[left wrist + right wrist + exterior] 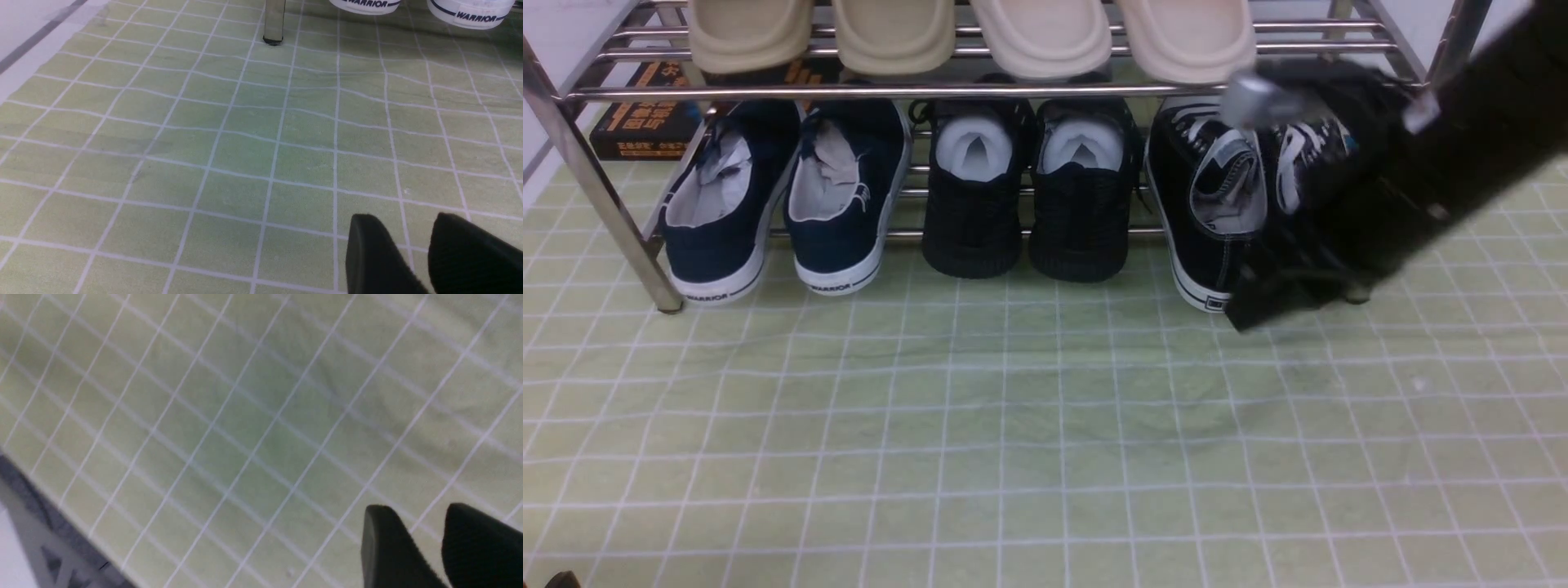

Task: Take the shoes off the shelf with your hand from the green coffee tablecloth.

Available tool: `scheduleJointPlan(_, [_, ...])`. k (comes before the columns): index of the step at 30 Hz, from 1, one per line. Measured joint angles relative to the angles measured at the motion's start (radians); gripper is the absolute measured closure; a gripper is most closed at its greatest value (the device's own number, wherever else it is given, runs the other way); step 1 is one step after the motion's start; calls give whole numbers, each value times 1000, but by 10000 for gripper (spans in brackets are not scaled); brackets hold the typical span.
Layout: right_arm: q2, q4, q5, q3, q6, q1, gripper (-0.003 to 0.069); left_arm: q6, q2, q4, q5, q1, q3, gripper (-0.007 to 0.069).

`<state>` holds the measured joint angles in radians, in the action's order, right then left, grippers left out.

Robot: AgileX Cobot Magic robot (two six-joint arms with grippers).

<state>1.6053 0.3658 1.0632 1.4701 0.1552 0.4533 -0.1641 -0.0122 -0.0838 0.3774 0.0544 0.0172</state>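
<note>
The shoes, black canvas with white stitching, stand at the right end of the shelf's point(890, 91) lower tier. The left shoe point(1209, 220) shows heel-first. The other shoe point(1307, 163) is mostly hidden behind my blurred right arm, which slants down from the upper right to its gripper point(1250, 306) at the shelf's front. In the right wrist view that gripper point(419, 508) is open over the green coffee tablecloth point(245, 437), nothing between its fingers. My left gripper point(405, 216) hovers open over the cloth point(245, 143), apart from the shelf leg point(273, 24).
A navy pair point(776, 196) and a black mesh pair point(1029, 188) fill the rest of the lower tier. Beige slippers point(964, 37) lie on the top tier. A black box point(645, 114) sits behind the shelf. The cloth's edge point(41, 539) shows in the right wrist view.
</note>
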Motion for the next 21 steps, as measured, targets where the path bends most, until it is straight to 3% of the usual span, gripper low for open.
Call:
scheduleJointPlan(8, [190, -196, -60, 158, -132, 33, 254, 0, 0, 0, 0, 0, 0, 383])
scheduleJointPlan(14, [251, -207, -27, 237, -165, 44, 242, 0, 0, 0, 0, 0, 0, 383])
scheduleJointPlan(21, [252, -236, 35, 323, -166, 142, 237, 0, 0, 0, 0, 0, 0, 383])
